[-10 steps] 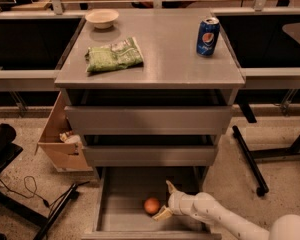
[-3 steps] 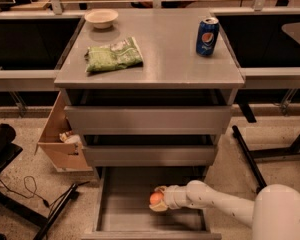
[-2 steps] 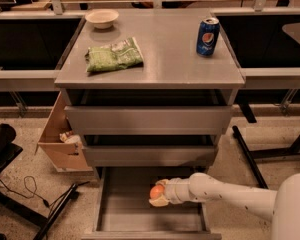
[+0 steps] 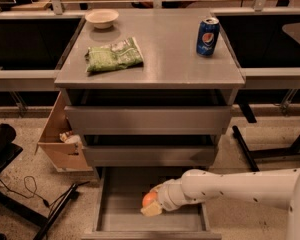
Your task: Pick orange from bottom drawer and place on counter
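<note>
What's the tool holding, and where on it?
The small round orange fruit, clasped on its side nearest the arm by the tool inside the open bottom grey metal drawer.

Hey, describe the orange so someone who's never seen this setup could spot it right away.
Start at the grey drawer cabinet in the middle and go down to its bottom drawer, the one pulled open furthest. Inside it, the gripper on the white arm is closed around the orange: a small round orange-coloured fruit, the only thing in that drawer.
</note>
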Action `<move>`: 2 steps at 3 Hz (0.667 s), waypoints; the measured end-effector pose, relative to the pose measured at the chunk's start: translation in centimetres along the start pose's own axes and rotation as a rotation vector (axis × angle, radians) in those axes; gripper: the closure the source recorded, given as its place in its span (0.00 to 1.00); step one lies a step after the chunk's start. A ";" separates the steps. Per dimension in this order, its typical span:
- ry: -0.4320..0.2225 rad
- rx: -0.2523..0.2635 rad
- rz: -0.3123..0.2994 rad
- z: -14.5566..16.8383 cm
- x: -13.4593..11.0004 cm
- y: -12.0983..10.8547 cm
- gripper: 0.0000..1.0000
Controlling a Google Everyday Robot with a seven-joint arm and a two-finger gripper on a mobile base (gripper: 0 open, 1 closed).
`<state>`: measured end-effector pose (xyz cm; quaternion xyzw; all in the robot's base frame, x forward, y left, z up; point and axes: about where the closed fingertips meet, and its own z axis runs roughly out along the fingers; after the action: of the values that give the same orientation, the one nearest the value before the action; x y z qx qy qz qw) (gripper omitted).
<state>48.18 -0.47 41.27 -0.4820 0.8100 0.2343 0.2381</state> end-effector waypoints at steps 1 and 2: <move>0.042 -0.007 0.023 -5.6 -2.1 3.7 1.00; 0.043 0.049 -0.029 -9.1 -4.8 3.0 1.00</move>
<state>46.06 -1.53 51.74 -0.4926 0.8134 0.2004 0.2359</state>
